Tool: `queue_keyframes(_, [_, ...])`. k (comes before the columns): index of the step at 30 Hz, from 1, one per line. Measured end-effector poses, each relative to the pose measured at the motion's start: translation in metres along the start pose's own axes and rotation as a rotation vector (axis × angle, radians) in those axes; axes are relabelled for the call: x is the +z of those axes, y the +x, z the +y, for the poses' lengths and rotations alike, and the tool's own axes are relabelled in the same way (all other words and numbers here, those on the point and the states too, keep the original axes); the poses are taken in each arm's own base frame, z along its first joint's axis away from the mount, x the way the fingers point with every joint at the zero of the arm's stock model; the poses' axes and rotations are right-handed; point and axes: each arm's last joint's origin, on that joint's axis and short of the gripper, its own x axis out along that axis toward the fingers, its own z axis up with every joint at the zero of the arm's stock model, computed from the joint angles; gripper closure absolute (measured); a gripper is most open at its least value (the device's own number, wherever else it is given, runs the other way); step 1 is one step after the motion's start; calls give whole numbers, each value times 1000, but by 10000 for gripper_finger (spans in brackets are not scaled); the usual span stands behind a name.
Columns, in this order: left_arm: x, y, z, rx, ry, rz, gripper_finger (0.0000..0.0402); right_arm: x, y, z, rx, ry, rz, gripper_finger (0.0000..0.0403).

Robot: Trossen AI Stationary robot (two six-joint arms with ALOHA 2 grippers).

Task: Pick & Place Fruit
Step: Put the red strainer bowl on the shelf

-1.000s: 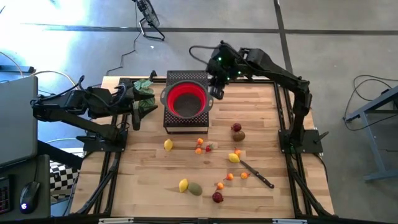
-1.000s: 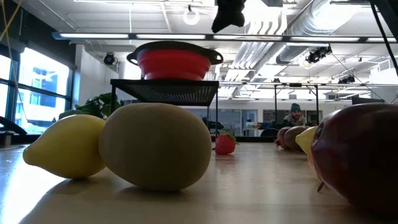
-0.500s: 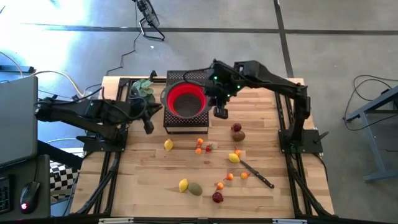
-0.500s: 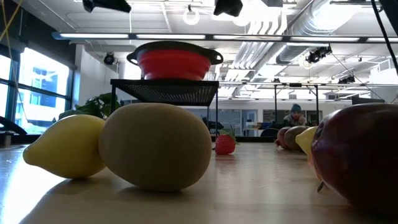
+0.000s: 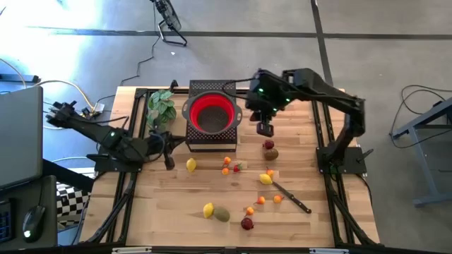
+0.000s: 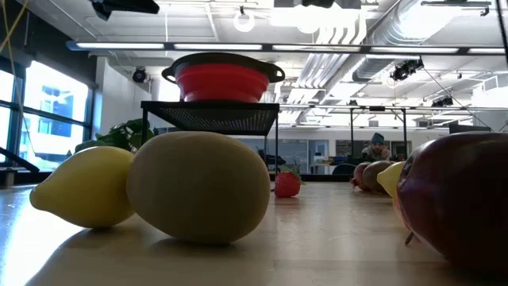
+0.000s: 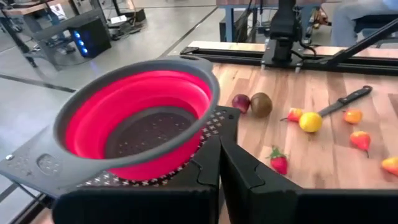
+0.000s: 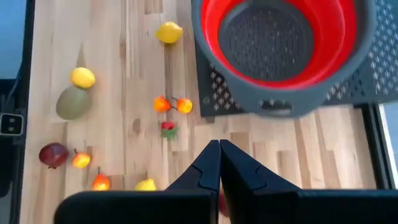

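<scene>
The fruit lies scattered over the lower middle of the high view: a lemon below the black mesh stand, a second lemon touching an olive-green fruit whose long axis runs from upper left to lower right, a third lemon at the tip of the black-handled knife, which slants down to the right. A dark red fruit sits just above a brown kiwi, another dark red one lies lowest, and tiny orange fruits dot the space between. The red colander rests on the stand. The left gripper, fingers pressed together and empty, hangs left of the stand. The right gripper, likewise closed on nothing, hovers right of the colander.
</scene>
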Motion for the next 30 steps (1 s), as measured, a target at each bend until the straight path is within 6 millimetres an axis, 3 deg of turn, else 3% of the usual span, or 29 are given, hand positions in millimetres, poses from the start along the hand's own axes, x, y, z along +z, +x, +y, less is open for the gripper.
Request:
queue_keyframes(7, [-6, -9, -9, 39, 16, -36, 401, -46, -38, 13, -90, 90, -155, 401])
queue_keyframes(12, [-6, -9, -10, 43, 12, -44, 401, -88, -38, 24, -104, 93, -354, 401])
queue_keyframes(16, [-6, -9, -11, 12, 11, -36, 401, -123, -20, 27, -62, 95, -504, 401])
queue_keyframes(20, [-5, -9, -13, -19, 4, -35, 401, -156, 14, 27, -27, 94, -605, 401])
queue_keyframes(26, [-3, -8, -15, -34, -4, -46, 401, -188, 65, 24, 11, 93, -806, 401])
queue_keyframes(30, [-4, -8, -15, -33, -2, -44, 401, -199, 84, 22, 21, 94, -880, 401])
